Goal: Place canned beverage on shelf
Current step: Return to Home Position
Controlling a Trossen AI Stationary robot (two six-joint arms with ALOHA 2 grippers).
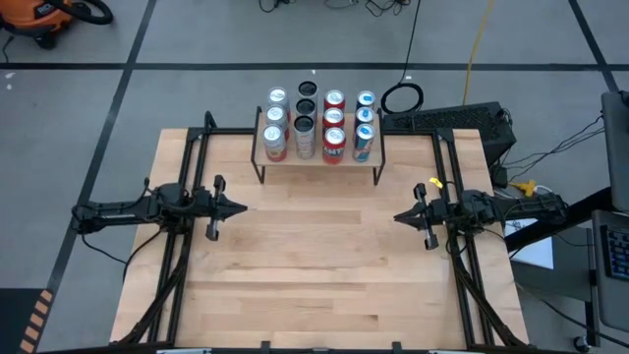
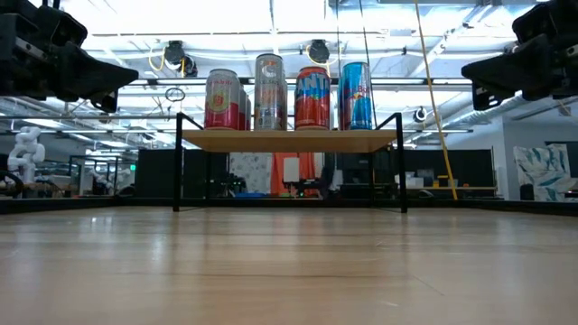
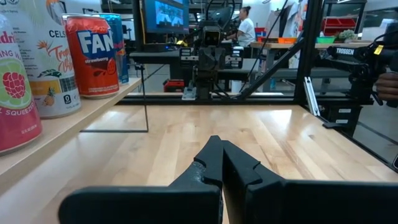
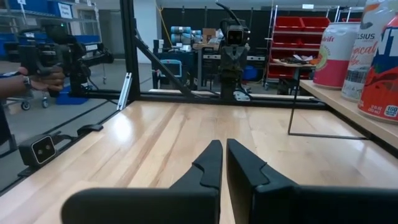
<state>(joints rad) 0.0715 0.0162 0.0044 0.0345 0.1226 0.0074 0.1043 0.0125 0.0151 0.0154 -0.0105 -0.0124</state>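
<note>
The shelf (image 1: 316, 155), a light wooden board on thin black legs, stands on the table at the far middle. Several beverage cans (image 2: 287, 92) stand upright on its board in rows, among them a red one (image 3: 92, 56) and a blue one (image 2: 356, 95). My left gripper (image 1: 241, 207) hovers level over the table's left part, shut and empty, its tips (image 3: 219, 142) pointing toward the right side. My right gripper (image 1: 398, 217) hovers level over the right part, shut and empty, its tips (image 4: 222, 144) pointing toward the left side. Both are nearer than the shelf and clear of it.
Black frame rails (image 1: 187, 157) run along both table sides. A black device (image 1: 452, 120) lies beyond the far right corner. A person's hand holding a handle (image 4: 38, 76) shows beyond the table in the right wrist view. Bare wood (image 1: 314, 265) spreads between the grippers and the near edge.
</note>
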